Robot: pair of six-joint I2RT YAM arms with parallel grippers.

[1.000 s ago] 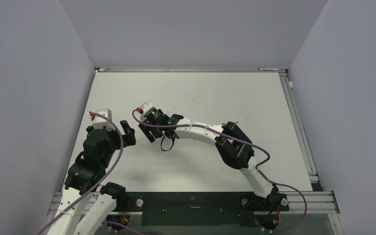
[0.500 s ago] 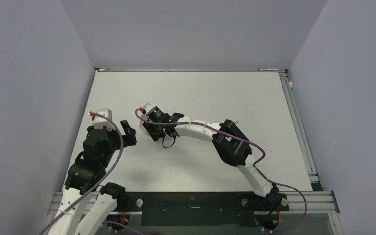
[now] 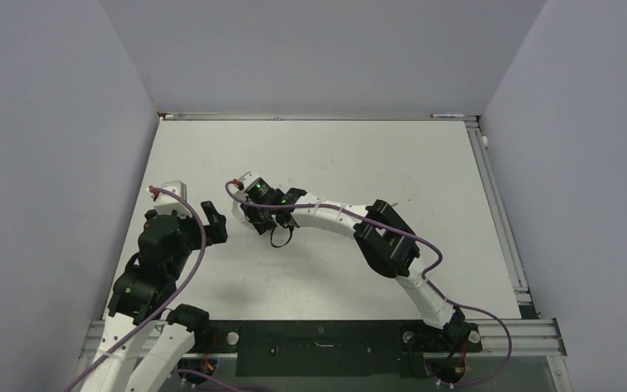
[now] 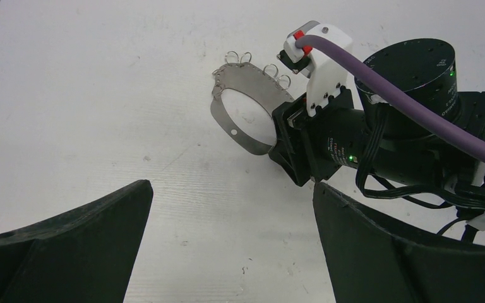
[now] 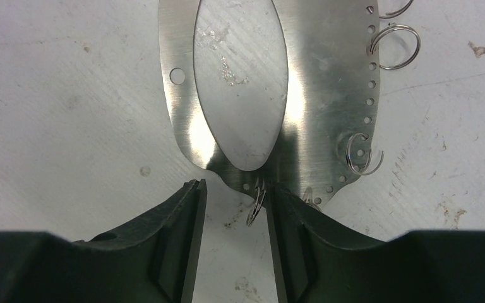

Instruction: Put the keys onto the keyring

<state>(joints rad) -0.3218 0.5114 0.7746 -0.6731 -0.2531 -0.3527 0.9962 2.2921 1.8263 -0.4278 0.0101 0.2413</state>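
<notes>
R gripper (image 5: 233,197) sat at near rim of keyring (image 5: 319,95), which lay flat on table (image 5: 63,126). Jaws part-open astride a small loop (image 5: 256,203), nothing pinched yet. L gripper (image 4: 230,189) hung wide open, empty, nearby. No key in view. Best to pinch rim squarely w/o crushing loop, ring kept flat.

White scuffed table (image 3: 375,155) — pale grey walls (image 3: 318,57) round three sides, metal rail (image 3: 502,212) along its right edge.

keyring (image 5: 316,82) lies on the table (image 3: 335,155) before the right hand (image 5: 233,196).
</notes>
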